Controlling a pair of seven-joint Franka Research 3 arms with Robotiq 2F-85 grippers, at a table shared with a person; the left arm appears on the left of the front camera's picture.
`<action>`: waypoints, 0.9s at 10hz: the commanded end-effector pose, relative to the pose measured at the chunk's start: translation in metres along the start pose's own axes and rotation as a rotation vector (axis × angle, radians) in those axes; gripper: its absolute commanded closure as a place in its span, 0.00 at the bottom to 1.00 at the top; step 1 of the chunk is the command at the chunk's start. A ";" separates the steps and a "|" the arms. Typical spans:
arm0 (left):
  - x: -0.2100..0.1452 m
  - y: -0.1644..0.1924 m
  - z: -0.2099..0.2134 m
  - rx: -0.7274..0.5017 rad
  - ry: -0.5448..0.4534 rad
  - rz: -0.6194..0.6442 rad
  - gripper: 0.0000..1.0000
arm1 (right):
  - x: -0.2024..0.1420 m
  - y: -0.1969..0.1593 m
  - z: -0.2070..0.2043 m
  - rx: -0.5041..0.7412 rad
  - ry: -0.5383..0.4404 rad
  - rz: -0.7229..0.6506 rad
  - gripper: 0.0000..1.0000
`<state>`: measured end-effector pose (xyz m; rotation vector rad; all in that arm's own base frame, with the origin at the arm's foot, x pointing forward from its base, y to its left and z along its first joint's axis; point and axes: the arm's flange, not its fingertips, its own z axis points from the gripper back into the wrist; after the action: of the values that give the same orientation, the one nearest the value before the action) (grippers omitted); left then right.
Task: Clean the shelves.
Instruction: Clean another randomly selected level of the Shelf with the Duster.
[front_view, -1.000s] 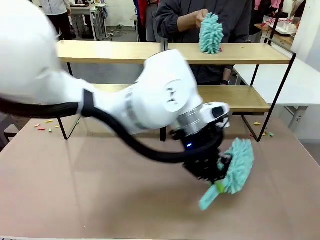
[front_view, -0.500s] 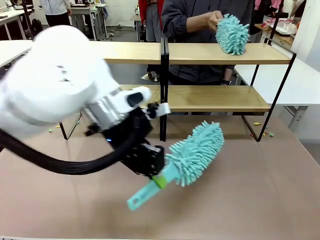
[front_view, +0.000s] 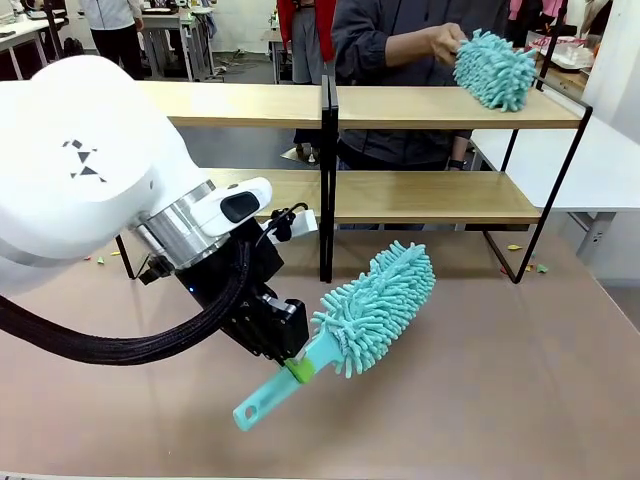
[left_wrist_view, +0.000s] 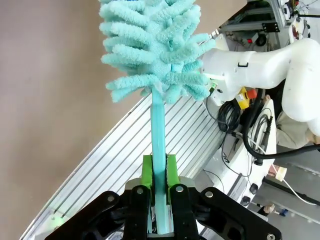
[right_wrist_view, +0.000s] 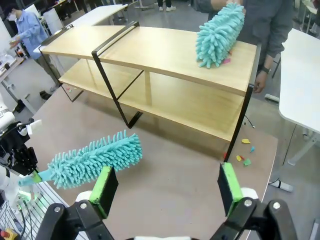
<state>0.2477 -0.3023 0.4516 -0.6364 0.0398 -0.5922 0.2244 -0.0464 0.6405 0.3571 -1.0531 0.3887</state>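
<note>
The left gripper (front_view: 290, 352) is clamped on the handle of a fluffy teal microfibre duster (front_view: 375, 305) held above the brown table (front_view: 520, 390); the right gripper (right_wrist_view: 165, 192) hangs with jaws wide apart; the two-tier light-wood shelves (front_view: 430, 195) stand beyond, a person's hand (front_view: 443, 42) pressing another teal duster (front_view: 495, 68) on the top board.

The shelves (front_view: 430, 105) are made of pale, matt wood boards with a smooth face, carried on a thin black metal frame with a dull painted finish. The surface (front_view: 520, 380) below is seen as a flat, matt brownish-grey sheet, smooth and without gloss. Between the green, rubbery-looking fingers (left_wrist_view: 147, 172) of the left gripper (left_wrist_view: 159, 175) a smooth, slightly shiny turquoise plastic handle is clamped; beyond the fingers the duster (front_view: 378, 305) is covered in soft, shaggy turquoise chenille cloth. A second duster (front_view: 494, 68) of the same fluffy cloth is held by a person's hand (front_view: 445, 42). The arm's shell is finished in glossy white plastic.
</note>
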 end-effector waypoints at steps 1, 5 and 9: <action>0.004 0.001 -0.007 -0.009 -0.015 -0.005 0.88 | 0.001 0.000 0.000 -0.001 0.000 0.000 0.00; 0.010 0.001 -0.008 0.050 -0.049 0.047 0.88 | 0.001 0.000 0.000 -0.001 0.000 0.000 0.00; -0.051 0.021 0.085 -0.105 -0.173 -0.035 0.88 | 0.001 0.000 0.000 -0.001 0.000 0.000 0.00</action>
<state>0.2496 -0.2614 0.4888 -0.7194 -0.0517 -0.5538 0.2244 -0.0465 0.6405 0.3572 -1.0530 0.3886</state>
